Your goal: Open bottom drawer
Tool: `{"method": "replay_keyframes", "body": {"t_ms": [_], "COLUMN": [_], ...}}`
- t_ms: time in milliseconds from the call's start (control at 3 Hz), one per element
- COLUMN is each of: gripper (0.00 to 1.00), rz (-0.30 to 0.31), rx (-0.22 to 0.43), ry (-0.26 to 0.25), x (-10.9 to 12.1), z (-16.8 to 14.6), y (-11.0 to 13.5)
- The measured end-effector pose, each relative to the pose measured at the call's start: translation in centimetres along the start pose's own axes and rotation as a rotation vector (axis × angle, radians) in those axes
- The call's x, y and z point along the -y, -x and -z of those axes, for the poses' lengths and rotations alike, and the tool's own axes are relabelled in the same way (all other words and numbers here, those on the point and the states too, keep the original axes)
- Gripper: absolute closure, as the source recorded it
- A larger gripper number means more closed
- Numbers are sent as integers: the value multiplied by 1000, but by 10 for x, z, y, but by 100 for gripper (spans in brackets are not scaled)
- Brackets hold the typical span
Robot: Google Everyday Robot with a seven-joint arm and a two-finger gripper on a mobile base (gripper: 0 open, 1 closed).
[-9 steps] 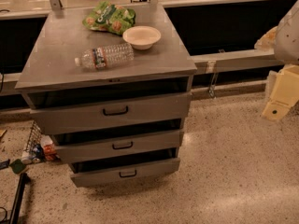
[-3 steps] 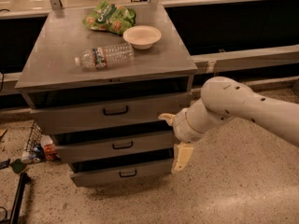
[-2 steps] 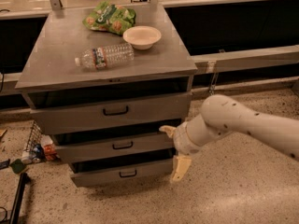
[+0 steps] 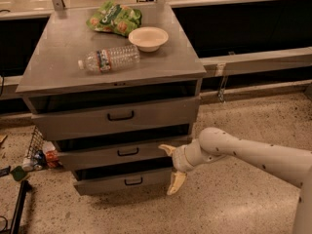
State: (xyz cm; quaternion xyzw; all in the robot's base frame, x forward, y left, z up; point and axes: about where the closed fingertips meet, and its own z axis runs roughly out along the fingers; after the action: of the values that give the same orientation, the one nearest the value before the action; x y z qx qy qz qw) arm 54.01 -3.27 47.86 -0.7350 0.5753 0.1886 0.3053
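The bottom drawer (image 4: pixel 122 182) is the lowest of three grey drawers in the cabinet, with a shallow flat front and a small black pull handle (image 4: pixel 132 181). It looks slightly ajar, like the two above it. My gripper (image 4: pixel 171 168) is at the right end of the drawer fronts, between the middle drawer (image 4: pixel 117 153) and the bottom one. Its two cream fingers are spread wide, one fingertip (image 4: pixel 165 149) by the middle drawer's corner, the other (image 4: pixel 175 183) by the bottom drawer's right edge. It holds nothing.
On the cabinet top (image 4: pixel 58 77) lie a plastic water bottle (image 4: pixel 109 58), a white bowl (image 4: pixel 148 38) and a green chip bag (image 4: pixel 114 18). Small clutter (image 4: pixel 36 157) sits on the speckled floor left of the cabinet. A dark counter base with a rail (image 4: pixel 258 60) runs behind.
My arm has come in from the right and dropped lower, bringing the open gripper down from beside the middle drawer to the bottom drawer's right end. The drawers have not moved.
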Motion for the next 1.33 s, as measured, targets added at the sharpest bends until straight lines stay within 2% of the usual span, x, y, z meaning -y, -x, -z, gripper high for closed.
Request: {"method": "replay_keyframes", "body": {"t_ms": [333, 667, 1000, 1333], "gripper": [0, 0, 0, 0], "rz": [-45, -68, -68, -100], "rx": [26, 37, 37, 63], "ry": [37, 53, 53, 78], "x": [-9, -17, -17, -18], "z": [-39, -53, -53, -80], "y": [-36, -46, -46, -63]}}
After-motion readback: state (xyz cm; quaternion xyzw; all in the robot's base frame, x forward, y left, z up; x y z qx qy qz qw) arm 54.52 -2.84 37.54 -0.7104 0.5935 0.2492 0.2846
